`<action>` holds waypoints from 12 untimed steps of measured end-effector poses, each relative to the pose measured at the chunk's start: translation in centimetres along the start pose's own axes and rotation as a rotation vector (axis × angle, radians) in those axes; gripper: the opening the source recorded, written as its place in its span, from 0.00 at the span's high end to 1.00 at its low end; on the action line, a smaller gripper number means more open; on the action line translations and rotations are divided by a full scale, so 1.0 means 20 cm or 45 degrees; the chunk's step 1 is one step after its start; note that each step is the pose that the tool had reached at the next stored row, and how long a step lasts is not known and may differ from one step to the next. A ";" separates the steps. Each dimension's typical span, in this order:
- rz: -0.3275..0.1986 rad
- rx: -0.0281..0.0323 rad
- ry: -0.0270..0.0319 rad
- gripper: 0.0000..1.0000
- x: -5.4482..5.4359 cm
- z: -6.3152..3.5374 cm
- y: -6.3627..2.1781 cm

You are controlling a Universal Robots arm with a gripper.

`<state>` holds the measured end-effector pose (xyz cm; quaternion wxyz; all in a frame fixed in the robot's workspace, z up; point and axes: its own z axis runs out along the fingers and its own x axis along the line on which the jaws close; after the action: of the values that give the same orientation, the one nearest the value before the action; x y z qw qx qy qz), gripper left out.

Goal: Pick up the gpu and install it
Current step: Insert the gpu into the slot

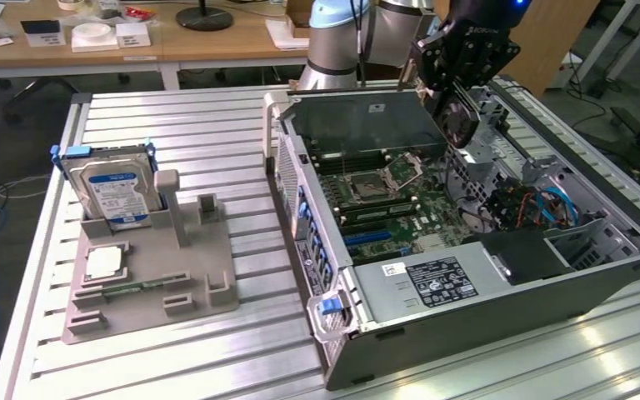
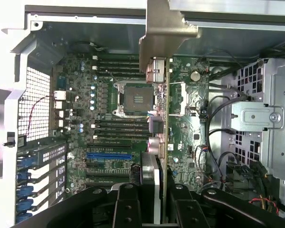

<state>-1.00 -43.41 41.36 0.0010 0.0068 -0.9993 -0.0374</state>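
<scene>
One holder (image 1: 187,279): grey, on the tabletop (image 1: 187,125) at the exterior view's left; its slots seem meant to keep parts apart and easy to grasp.
Hard drive (image 1: 114,193): stands on edge in the holder's far slot, well apart from the arm.
Case (image 1: 498,310): lies on its side with the open face up, so the motherboard (image 2: 80,118) can be reached from above.
Blue slot (image 2: 109,156): a long connector on the motherboard, with nothing in it.
Gpu (image 2: 164,118): in the air over the case's far right part, carried edge-down with its metal end away from the gripper. It runs crosswise to the blue slot, so I judge it not yet lined up.
Gripper (image 2: 154,197): clamped on the gpu, one finger on each face, hanging above the motherboard.
</scene>
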 end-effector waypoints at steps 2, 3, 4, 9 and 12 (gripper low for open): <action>0.000 0.0000 0.0001 0.72 0.00 0.000 0.000; 0.000 0.0000 0.0000 0.72 0.00 0.000 0.000; 0.000 0.0000 0.0001 0.72 0.00 0.000 0.000; -0.003 0.0000 0.0001 0.72 0.00 0.000 0.000; -0.033 0.0000 0.0024 0.72 0.00 0.000 -0.001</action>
<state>-1.00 -43.42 41.36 0.0015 0.0196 -0.9991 -0.0374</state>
